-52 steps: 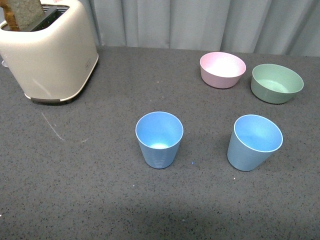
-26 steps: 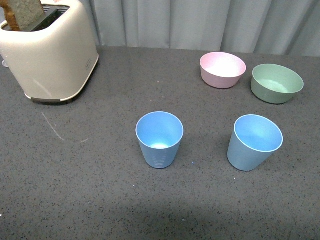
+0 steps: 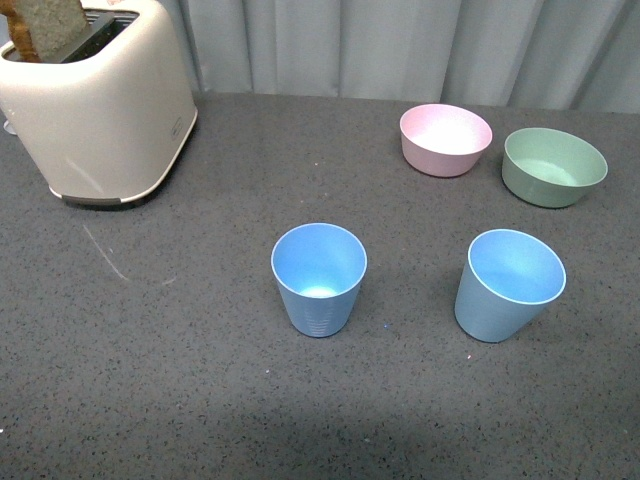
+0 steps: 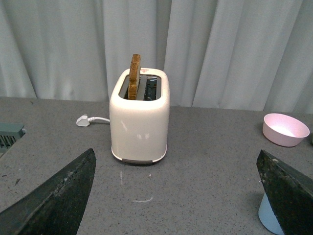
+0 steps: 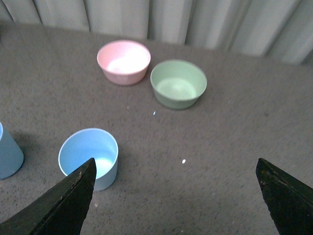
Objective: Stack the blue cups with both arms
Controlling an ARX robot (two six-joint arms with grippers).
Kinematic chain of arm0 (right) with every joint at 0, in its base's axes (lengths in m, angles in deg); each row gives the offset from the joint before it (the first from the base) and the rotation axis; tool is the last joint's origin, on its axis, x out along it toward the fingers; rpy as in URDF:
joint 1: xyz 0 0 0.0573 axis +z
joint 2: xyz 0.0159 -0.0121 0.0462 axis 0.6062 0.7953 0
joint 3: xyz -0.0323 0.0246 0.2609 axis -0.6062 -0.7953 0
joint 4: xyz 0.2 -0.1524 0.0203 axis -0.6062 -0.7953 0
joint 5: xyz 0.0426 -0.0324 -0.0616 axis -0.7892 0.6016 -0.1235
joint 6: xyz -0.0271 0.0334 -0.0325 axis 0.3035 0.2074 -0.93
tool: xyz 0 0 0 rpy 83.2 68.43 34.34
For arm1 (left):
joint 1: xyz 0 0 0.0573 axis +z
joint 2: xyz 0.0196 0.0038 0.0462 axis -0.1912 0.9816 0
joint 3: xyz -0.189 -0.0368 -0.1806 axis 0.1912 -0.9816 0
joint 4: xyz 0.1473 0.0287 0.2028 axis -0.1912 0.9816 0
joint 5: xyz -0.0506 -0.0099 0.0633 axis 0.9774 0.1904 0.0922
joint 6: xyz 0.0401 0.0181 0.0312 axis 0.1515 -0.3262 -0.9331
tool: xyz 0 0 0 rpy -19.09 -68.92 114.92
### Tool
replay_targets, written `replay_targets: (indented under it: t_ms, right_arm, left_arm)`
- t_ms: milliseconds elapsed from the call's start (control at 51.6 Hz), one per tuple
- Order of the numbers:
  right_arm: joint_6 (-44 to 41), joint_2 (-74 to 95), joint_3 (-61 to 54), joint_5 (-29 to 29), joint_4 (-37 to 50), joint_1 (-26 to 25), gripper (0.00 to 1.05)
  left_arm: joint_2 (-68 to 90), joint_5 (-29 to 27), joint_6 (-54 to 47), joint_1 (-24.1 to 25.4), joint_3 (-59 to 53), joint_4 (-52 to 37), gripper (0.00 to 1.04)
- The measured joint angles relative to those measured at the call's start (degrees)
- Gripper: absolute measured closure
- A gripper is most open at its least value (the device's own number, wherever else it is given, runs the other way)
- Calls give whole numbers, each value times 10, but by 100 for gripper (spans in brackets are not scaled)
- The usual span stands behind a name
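Observation:
Two light blue cups stand upright and apart on the dark grey table: the left cup (image 3: 319,278) near the middle and the right cup (image 3: 509,285). Neither arm shows in the front view. In the left wrist view my left gripper (image 4: 176,198) is open and empty above the table; a blue cup (image 4: 268,219) peeks out beside one of its fingers (image 4: 288,196). In the right wrist view my right gripper (image 5: 176,198) is open and empty. The right cup (image 5: 90,155) stands beside one finger (image 5: 66,203), and the left cup (image 5: 9,152) is at the frame's edge.
A cream toaster (image 3: 100,100) with a slice of toast stands at the back left; it also shows in the left wrist view (image 4: 140,122) with a white plug (image 4: 83,121). A pink bowl (image 3: 446,139) and a green bowl (image 3: 554,166) sit at the back right.

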Motion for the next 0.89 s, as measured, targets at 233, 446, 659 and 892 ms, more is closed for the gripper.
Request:
replay_targets:
  t_ms: [233, 446, 659, 892]
  right_arm:
    - [39, 314, 137, -29, -30, 3, 10]
    - [71, 466, 240, -29, -74, 39, 10]
    - [93, 561, 311, -12, -112, 64, 10]
    - [107, 598, 337, 3, -133, 78, 49]
  left_arm:
    - [0, 0, 0, 0, 0, 0, 7]
    - [0, 0, 0, 0, 0, 0, 7]
    - [0, 0, 0, 0, 0, 0, 7]
    - [0, 0, 0, 0, 0, 0, 7]
